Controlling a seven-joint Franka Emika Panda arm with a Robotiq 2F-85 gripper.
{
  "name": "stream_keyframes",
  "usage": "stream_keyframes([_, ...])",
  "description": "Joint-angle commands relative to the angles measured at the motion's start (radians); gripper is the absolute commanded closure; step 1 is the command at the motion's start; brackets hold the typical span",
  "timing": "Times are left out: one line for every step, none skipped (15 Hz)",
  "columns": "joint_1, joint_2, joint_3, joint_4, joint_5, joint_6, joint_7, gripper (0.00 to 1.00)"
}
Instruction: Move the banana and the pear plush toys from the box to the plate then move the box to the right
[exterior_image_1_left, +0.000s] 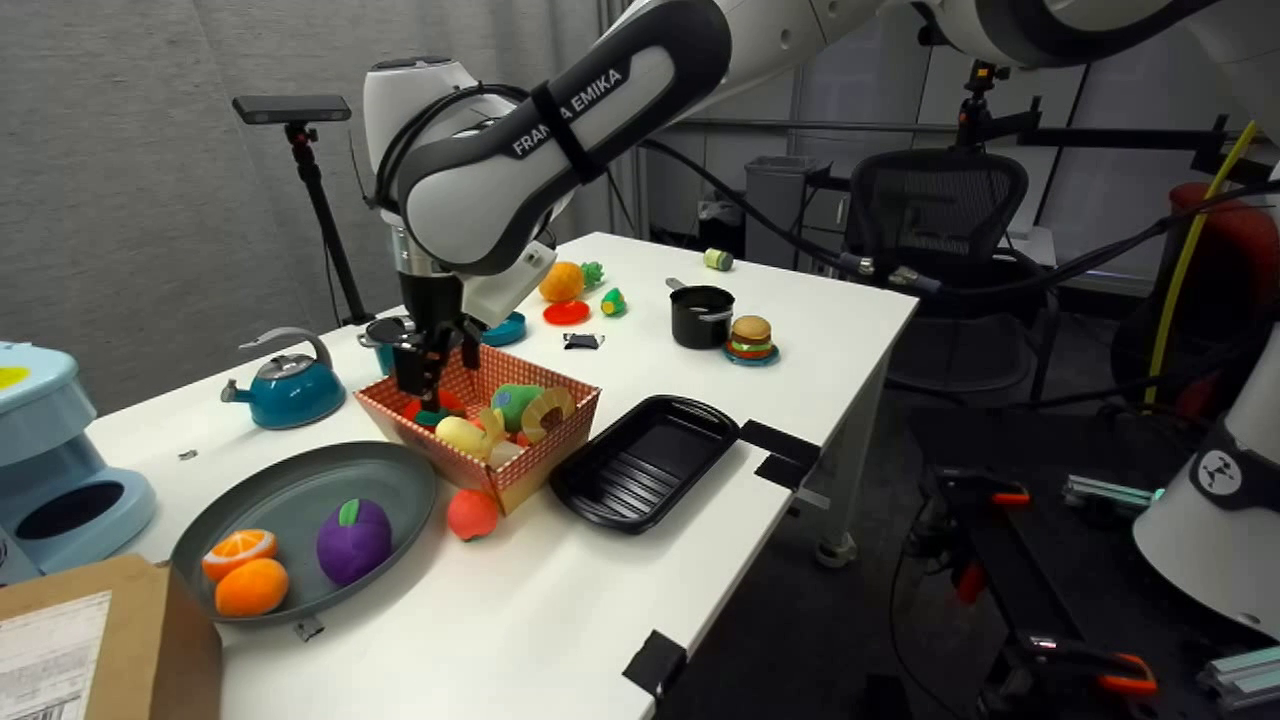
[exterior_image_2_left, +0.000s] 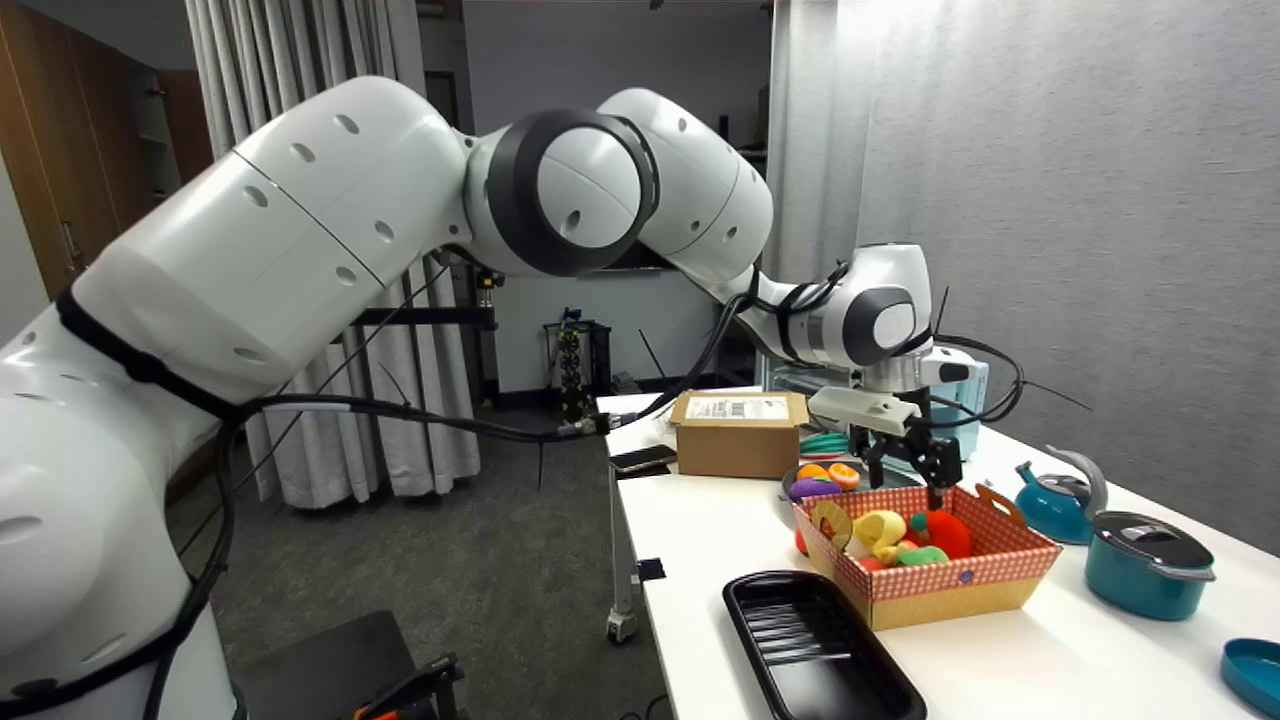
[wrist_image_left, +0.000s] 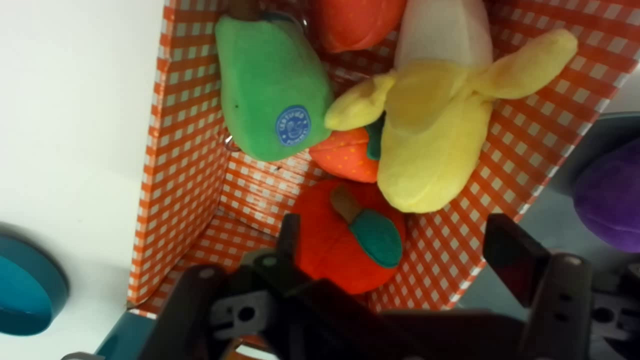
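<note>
The red-and-white checkered box (exterior_image_1_left: 545, 480) stands on the white table beside the grey plate (exterior_image_1_left: 290, 500); the box also shows in the wrist view (wrist_image_left: 182, 95). The peeled yellow banana plush (wrist_image_left: 430, 155) lies in the box, along the plate-side wall. The green pear plush (wrist_image_left: 270, 85), with a blue round label, lies against the opposite wall. Both also show in an exterior view: banana (exterior_image_2_left: 878, 528), pear (exterior_image_2_left: 922, 556). My gripper (wrist_image_left: 395, 245) is open and empty, pointing down above the box's end, over a red round plush (wrist_image_left: 320, 235) with a teal leaf.
A purple plum plush (exterior_image_1_left: 355, 542) and orange plushes (exterior_image_1_left: 252, 587) lie on the plate. A black tray (exterior_image_1_left: 650, 460) stands beside the box. A red plush (exterior_image_1_left: 472, 515) lies against the box outside. A teal kettle (exterior_image_1_left: 297, 390), teal pot (exterior_image_2_left: 1145, 570) and cardboard box (exterior_image_2_left: 738, 447) stand nearby.
</note>
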Motion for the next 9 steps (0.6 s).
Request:
stream_keyframes([-0.002,-0.002,0.004,-0.021,0.031,0.013,0.017,0.07])
stream_keyframes([-0.002,0.001,0.006,-0.026,0.034,0.013,0.019,0.07])
stream_keyframes([-0.002,0.003,0.008,-0.033,0.037,0.016,0.017,0.07])
stream_keyframes([-0.003,0.008,0.01,-0.038,0.041,0.015,0.017,0.07])
stream_keyframes([-0.004,0.013,0.012,-0.043,0.046,0.015,0.016,0.07])
stream_keyframes([-0.005,0.018,0.014,-0.047,0.051,0.014,0.014,0.07])
stream_keyframes([-0.006,0.021,0.015,-0.053,0.054,0.014,0.012,0.07])
stream_keyframes([-0.007,0.023,0.016,-0.059,0.056,0.014,0.009,0.08])
stream_keyframes([-0.007,0.026,0.017,-0.063,0.057,0.014,0.008,0.08])
